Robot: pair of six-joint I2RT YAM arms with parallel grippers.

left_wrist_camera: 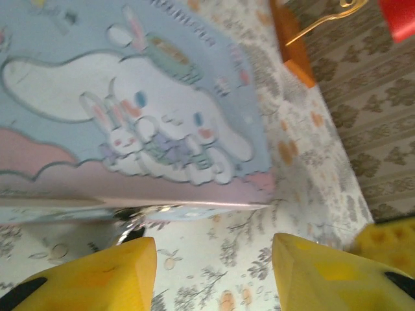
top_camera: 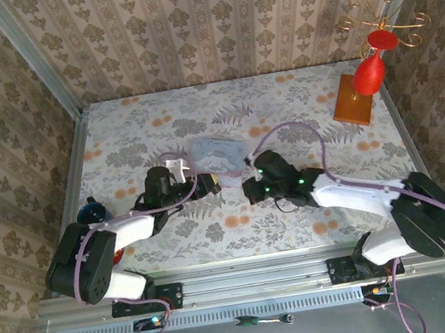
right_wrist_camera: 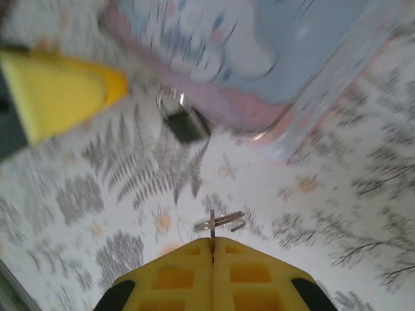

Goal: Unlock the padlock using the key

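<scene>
My right gripper (right_wrist_camera: 213, 241) has its jaws clenched on the small silvery metal key (right_wrist_camera: 217, 222), whose wire ring sticks out just past my tips. Ahead and slightly left of them, the tiny dark-bodied padlock (right_wrist_camera: 185, 124) with its thin silvery shackle hangs at the edge of the pastel cartoon tin box (right_wrist_camera: 311, 52), apart from the key. My left gripper (left_wrist_camera: 214, 249) stands released, nothing between its jaws, just short of that edge. I judge this to be the approach. Next the key must line up with the keyhole, which I cannot make out.
</scene>
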